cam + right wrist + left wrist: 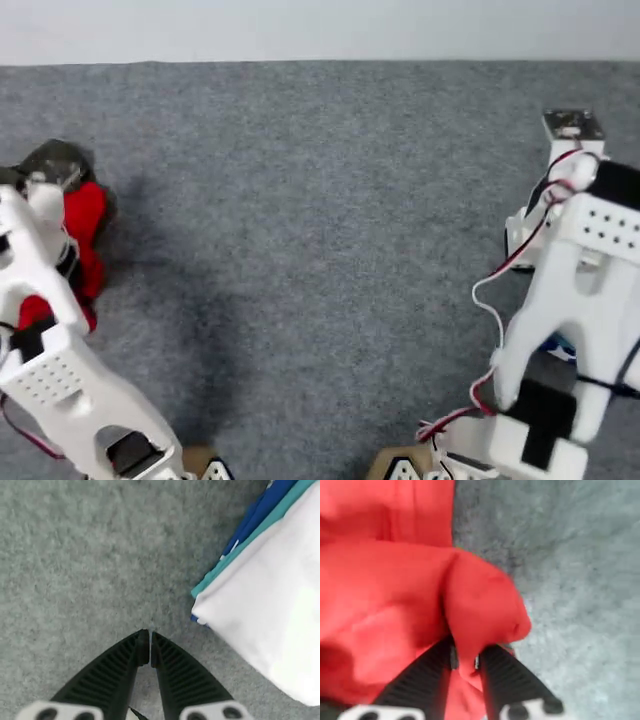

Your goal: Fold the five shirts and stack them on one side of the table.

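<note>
A crumpled red shirt [83, 225] lies at the table's left edge, partly under the left arm. In the left wrist view my left gripper [465, 662] is shut on a fold of the red shirt [395, 595], the cloth bunched between the black fingers. At the right side, my right gripper [150, 647] hangs shut over bare grey cloth with nothing in it. Beside it sits a stack of folded shirts [265, 585]: a white one on top, teal and blue ones beneath. In the high view the right arm [575, 290] hides most of that stack, with a sliver of blue [560, 349] showing.
A dark garment [55, 160] lies bunched behind the red shirt at the far left. Grey felt covers the table [320, 230], and its middle stretch is open. The arm bases stand at the near edge.
</note>
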